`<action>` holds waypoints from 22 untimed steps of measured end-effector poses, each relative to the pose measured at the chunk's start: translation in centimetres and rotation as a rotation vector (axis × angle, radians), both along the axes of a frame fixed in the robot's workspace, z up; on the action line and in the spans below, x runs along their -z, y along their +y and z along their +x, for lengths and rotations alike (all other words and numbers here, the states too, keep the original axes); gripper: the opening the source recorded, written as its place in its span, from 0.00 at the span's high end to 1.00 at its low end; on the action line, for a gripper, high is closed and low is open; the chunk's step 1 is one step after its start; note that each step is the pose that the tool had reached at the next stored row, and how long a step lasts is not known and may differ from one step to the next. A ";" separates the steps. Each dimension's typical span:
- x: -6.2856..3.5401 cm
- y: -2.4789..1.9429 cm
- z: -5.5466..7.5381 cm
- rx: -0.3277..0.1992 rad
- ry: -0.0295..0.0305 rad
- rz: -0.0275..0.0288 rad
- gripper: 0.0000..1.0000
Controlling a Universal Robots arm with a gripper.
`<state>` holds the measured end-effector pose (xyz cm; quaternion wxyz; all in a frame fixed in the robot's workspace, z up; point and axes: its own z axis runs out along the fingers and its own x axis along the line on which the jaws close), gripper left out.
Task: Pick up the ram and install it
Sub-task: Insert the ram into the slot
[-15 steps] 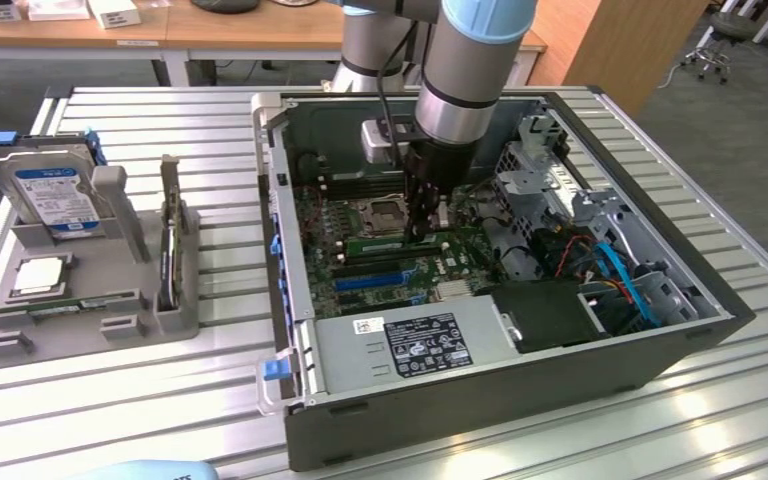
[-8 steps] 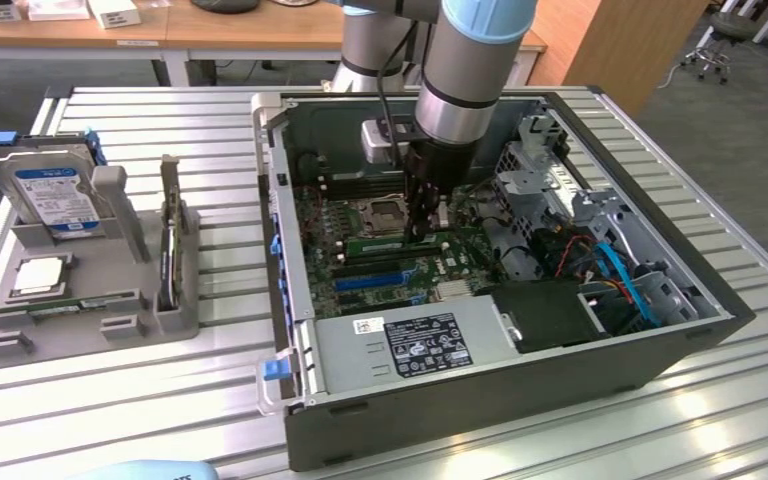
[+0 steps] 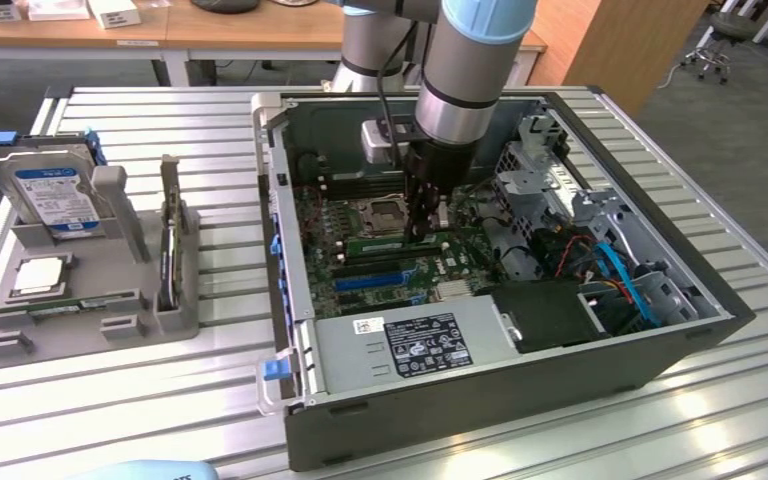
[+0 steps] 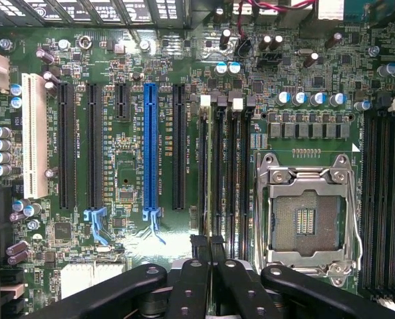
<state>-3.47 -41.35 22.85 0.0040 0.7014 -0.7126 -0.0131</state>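
The ram [image 4: 215,173] is a thin green stick seen edge-on, standing in one of the black memory slots beside the open CPU socket [image 4: 307,216]. My gripper [image 4: 208,244] is down inside the computer case, its two dark fingertips pressed together on the stick's top edge. In the exterior view the gripper [image 3: 424,235] reaches straight down to the motherboard just to the exterior view's right of the socket [image 3: 387,213], with the ram [image 3: 381,243] as a green strip at its tips.
The open computer case [image 3: 297,300] lies on a slatted metal table, with drive cages and cables [image 3: 598,260] toward the exterior view's right. A grey parts holder [image 3: 157,320] at the exterior view's left carries a blue-labelled hard drive [image 3: 51,195] and a square silver chip [image 3: 40,275].
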 end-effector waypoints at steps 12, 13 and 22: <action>0.02 0.00 0.1 0.000 0.0000 0.0000 0.88; 0.02 0.00 0.1 0.000 0.0000 -0.0001 0.88; 0.04 -0.01 0.1 -0.007 0.0000 0.0000 0.88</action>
